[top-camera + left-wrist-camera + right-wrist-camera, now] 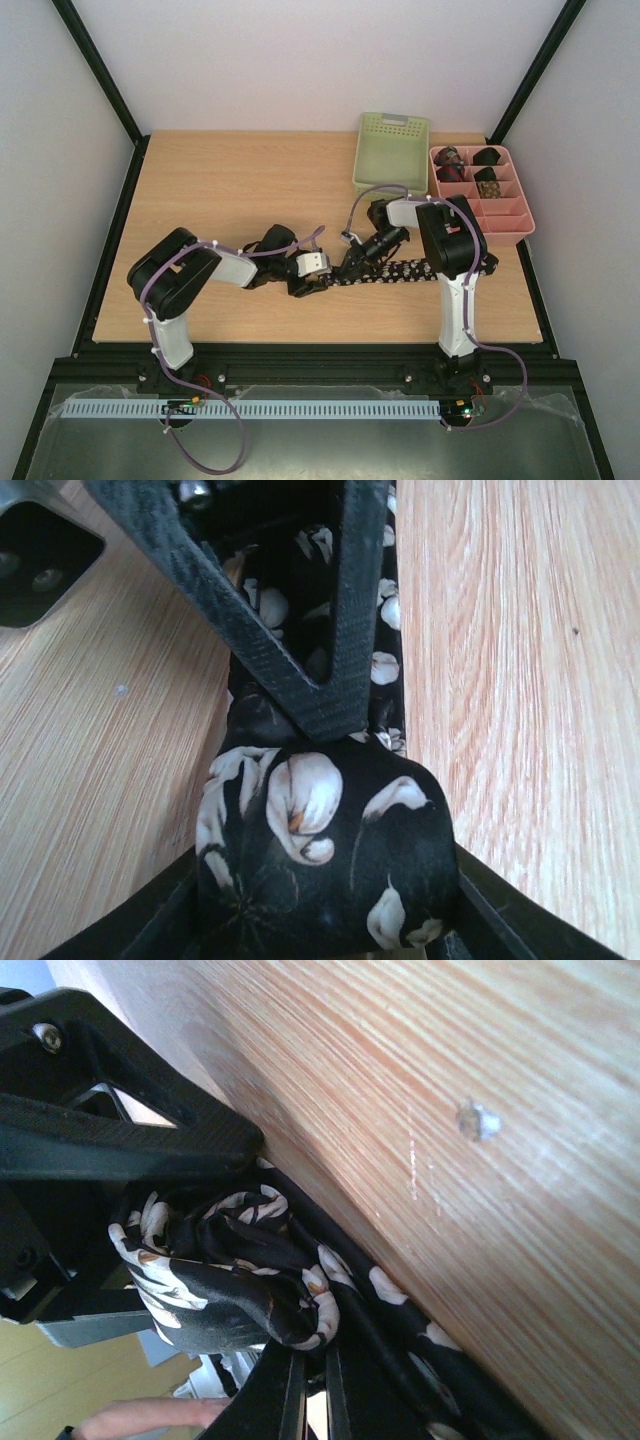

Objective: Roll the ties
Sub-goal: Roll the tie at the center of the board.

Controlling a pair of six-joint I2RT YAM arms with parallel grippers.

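Seeming dotted overhead, tie (405,271) shows flowers close-up.

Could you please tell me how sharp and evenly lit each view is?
Top external view: evenly lit and sharp, with soft shadows on the table. Left wrist view: the tie fills the foreground and is slightly soft, while the wood grain is crisp. Right wrist view: tilted, with pale glare on the wood at upper left and a blurred bottom edge.

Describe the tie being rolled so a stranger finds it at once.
On the wooden table, look near the pink divided plastic tray. A long black fabric necktie with pale flowers lies there. Unlike the tray's small rolled ties, it is stretched out.
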